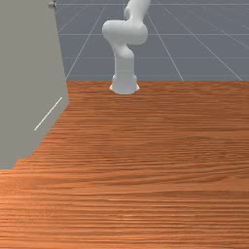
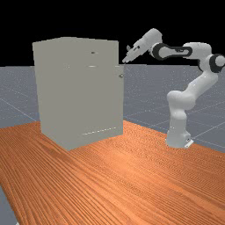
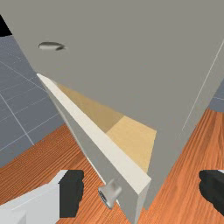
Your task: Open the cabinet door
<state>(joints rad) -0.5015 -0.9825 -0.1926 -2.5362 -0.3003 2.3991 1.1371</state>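
In the far view my gripper [image 2: 127, 58] is just off the cabinet's right side, above the door knob [image 2: 121, 76]. The wrist view has the gripper [image 3: 142, 191] open, its two dark fingertips wide apart. Between them in that picture appear the silver knob [image 3: 109, 193] and the free edge of the pale door [image 3: 140, 195], neither gripped. That door stands ajar, with light wood [image 3: 134, 139] visible inside the grey-green cabinet [image 3: 144, 57]. The front view has the cabinet [image 1: 26, 73] at its left, with a knob [image 1: 52, 4] near the top.
Another handle [image 3: 51, 45] sits on the cabinet face beyond the door's opening in the wrist view. The cabinet [image 2: 79, 96] stands on the wooden table [image 2: 132, 176], left of the arm's base in the far view.
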